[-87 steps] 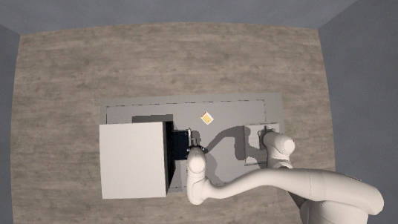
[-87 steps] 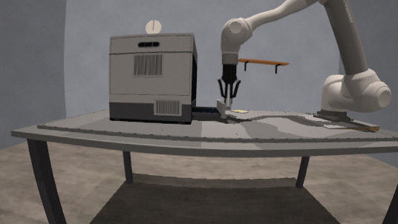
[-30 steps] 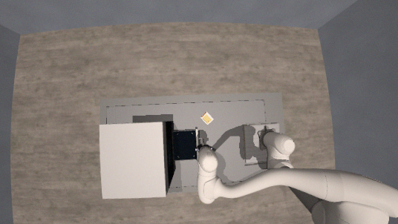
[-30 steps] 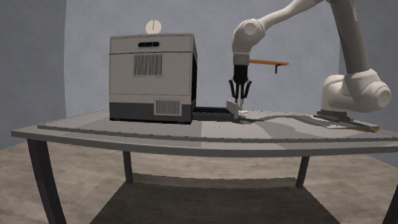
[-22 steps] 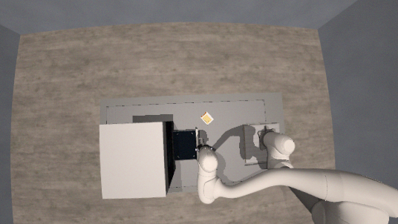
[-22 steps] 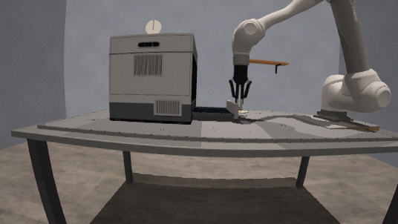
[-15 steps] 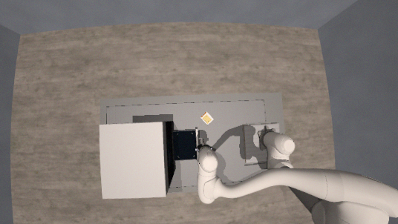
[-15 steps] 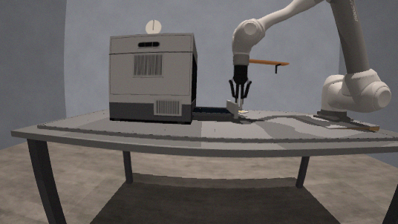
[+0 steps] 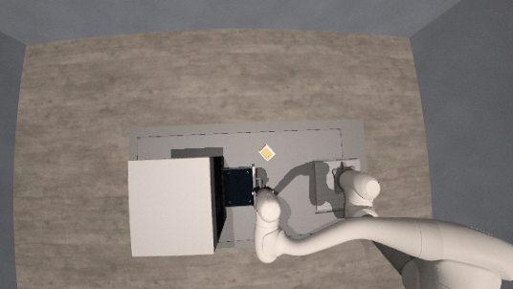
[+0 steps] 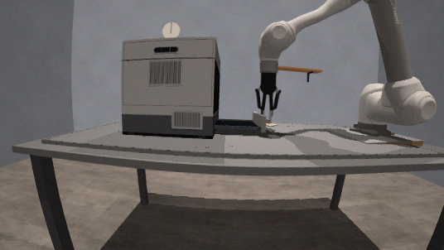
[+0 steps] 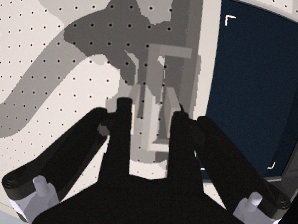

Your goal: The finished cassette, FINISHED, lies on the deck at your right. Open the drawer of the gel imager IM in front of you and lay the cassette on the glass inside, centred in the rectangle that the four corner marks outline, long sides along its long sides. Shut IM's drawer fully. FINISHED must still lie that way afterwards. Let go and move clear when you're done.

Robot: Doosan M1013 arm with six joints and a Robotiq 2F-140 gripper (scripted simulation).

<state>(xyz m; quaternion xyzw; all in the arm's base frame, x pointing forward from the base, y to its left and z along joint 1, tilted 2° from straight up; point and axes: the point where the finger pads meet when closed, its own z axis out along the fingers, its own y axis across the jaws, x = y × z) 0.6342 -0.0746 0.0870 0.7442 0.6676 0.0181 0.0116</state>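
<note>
The gel imager IM (image 9: 169, 206) (image 10: 170, 95) is a white box on the left of the deck. Its drawer (image 9: 237, 187) (image 10: 234, 122) (image 11: 260, 83) is pulled out toward me, showing dark glass with white corner marks (image 11: 229, 20). The drawer's grey front panel with its handle (image 10: 259, 120) (image 11: 160, 63) faces me. My gripper (image 10: 267, 108) (image 11: 152, 97) hangs just above the handle, with the fingers a little apart on either side of it and holding nothing. The cassette FINISHED (image 9: 266, 152) is a small orange-and-white tile lying turned at an angle on the deck, beyond the drawer front.
The grey table (image 9: 306, 134) (image 10: 232, 156) carries a dotted mat. My arm's base (image 9: 356, 187) (image 10: 393, 103) stands on a plate at the right. An orange wall shelf (image 10: 298, 69) and a round dial (image 10: 171, 30) are behind.
</note>
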